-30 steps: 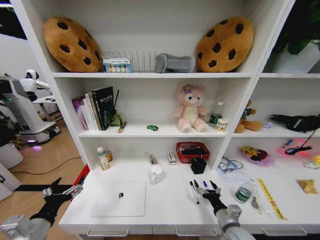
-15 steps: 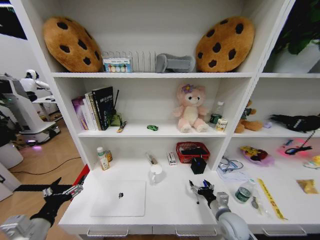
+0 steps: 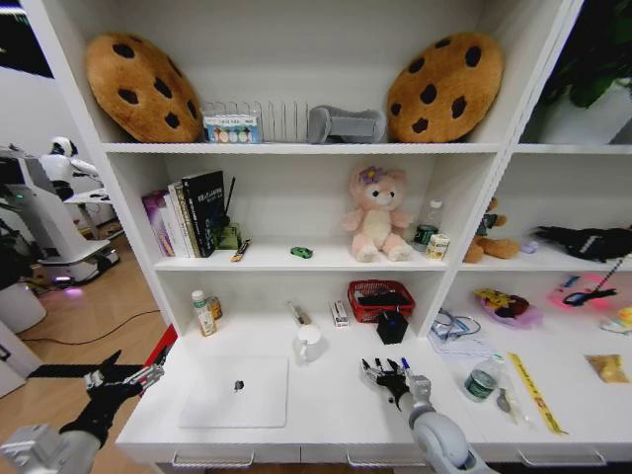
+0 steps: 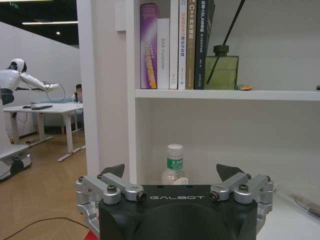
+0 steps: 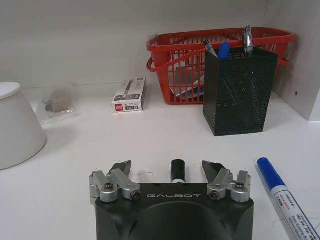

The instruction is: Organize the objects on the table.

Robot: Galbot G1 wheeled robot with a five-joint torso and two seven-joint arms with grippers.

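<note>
The silver-white laptop (image 3: 237, 391) lies shut on the white table (image 3: 331, 410), front left. My right gripper (image 3: 383, 372) is low over the table, right of centre, and open. A black marker pen (image 5: 177, 170) lies between its fingers (image 5: 120, 168), untouched. A blue-capped marker pen (image 5: 286, 196) lies just beside it. The green oval gadget (image 3: 301, 253) sits on the shelf above. A clear green-labelled bottle (image 3: 481, 380) stands further right. My left gripper (image 3: 123, 377) hangs open off the table's left end, holding nothing.
A black mesh pen holder (image 5: 240, 90) and a red basket (image 5: 200, 55) stand just beyond the markers. A white mug (image 3: 308, 343) is to their left, with a small box (image 5: 130, 94) behind. A white-capped bottle (image 4: 175, 167) stands at the back left.
My right gripper has shifted left and slightly forward, ending up over the black marker. The left arm and the objects have stayed put.
</note>
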